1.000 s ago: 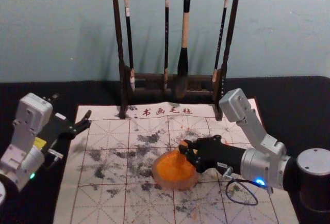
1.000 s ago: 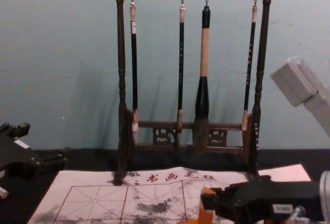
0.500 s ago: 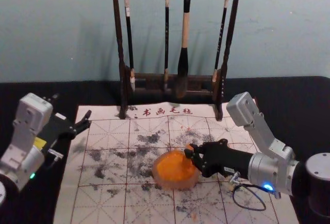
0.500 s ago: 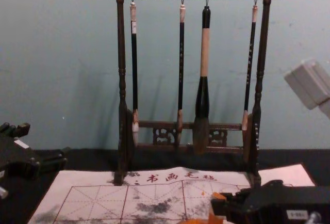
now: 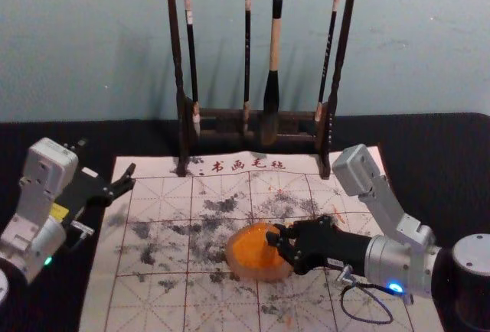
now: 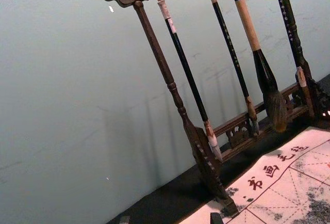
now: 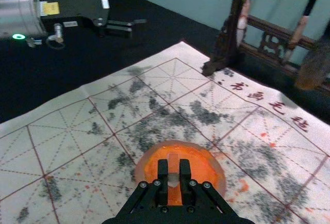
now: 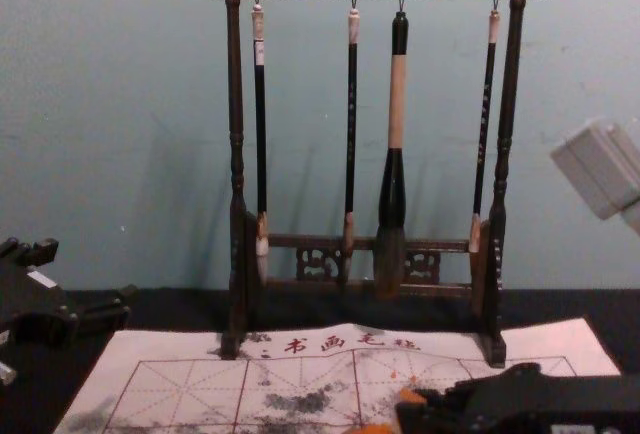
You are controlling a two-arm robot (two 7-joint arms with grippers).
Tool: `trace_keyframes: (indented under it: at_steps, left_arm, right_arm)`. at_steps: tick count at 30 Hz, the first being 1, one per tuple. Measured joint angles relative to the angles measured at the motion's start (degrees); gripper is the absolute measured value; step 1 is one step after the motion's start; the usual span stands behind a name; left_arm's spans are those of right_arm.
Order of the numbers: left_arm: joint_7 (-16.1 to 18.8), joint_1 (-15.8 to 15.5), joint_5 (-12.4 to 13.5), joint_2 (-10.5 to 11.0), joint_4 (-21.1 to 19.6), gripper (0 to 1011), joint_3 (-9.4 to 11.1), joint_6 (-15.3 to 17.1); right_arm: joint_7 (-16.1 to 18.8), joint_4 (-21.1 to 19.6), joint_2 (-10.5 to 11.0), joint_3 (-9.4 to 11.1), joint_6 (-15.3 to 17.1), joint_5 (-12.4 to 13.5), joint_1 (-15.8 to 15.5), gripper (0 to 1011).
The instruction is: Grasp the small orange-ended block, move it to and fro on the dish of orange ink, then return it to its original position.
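Observation:
In the head view my right gripper (image 5: 280,242) is over the right part of the dish of orange ink (image 5: 243,265), shut on the small block. The right wrist view has the block (image 7: 173,167) between the two black fingertips of the right gripper (image 7: 174,176), with the orange dish (image 7: 215,168) behind and around it. A bit of the orange block (image 8: 408,395) shows at the fingertips in the chest view. Whether its lower end touches the ink is hidden. My left gripper (image 5: 130,179) stays parked over the mat's left edge, its fingers apart.
A dark wooden rack (image 5: 178,79) with several hanging brushes stands behind at the mat's far edge. The ink-stained white mat (image 5: 153,301) with a red grid lies under the dish on a black-covered table (image 5: 429,141).
Over the last second the right gripper moved right with the block, then back left and slightly toward me, lower in the chest view. The left arm has stayed still.

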Motion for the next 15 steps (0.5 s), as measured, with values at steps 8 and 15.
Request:
trace_keyframes:
  at_steps: [8, 15]
  left_arm:
    - [0.0, 0.0, 0.0, 0.0, 0.0, 1010, 0.0, 0.0]
    - [0.0, 0.0, 0.0, 0.0, 0.0, 1010, 0.0, 0.0]
  right_arm:
    - [0.62, 0.59, -0.99, -1.62, 0.02, 0.12, 1.02, 62]
    - [0.77, 1.93, -2.01, -2.56, -0.13, 0.07, 2.22, 62]
